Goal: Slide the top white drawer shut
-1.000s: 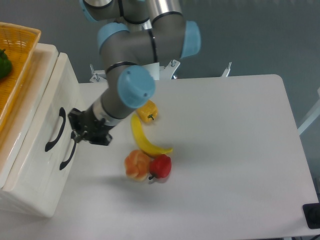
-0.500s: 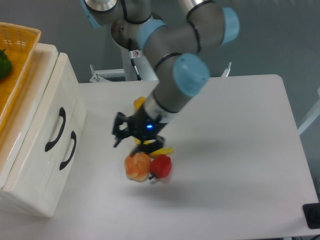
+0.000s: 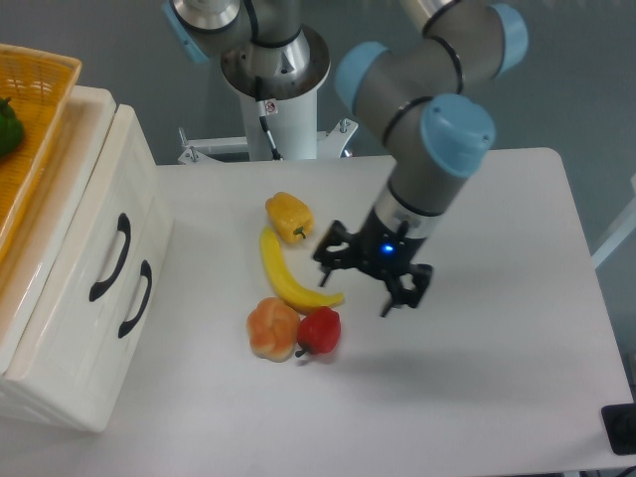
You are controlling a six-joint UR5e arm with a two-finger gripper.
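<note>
We saw the top white drawer (image 3: 94, 214) at the left edge of the table (image 3: 477, 397), its front panel sitting level with the drawer front below it, so we judged it already pushed in, or very nearly so; from this angle we could not be sure the last small gap was gone. The gripper (image 3: 374, 276) hung above the middle of the table, well apart from the cabinet and to its right, with its fingers spread and nothing between them. The drawer's black handle (image 3: 110, 257) ran lengthwise along the panel, facing the gripper across the fruit. A yellow pepper (image 3: 289, 216), a banana (image 3: 288, 276), an orange fruit (image 3: 273, 328) and a red pepper (image 3: 319, 331) lay between the two, so any further push would have to travel leftward over or around them.
</note>
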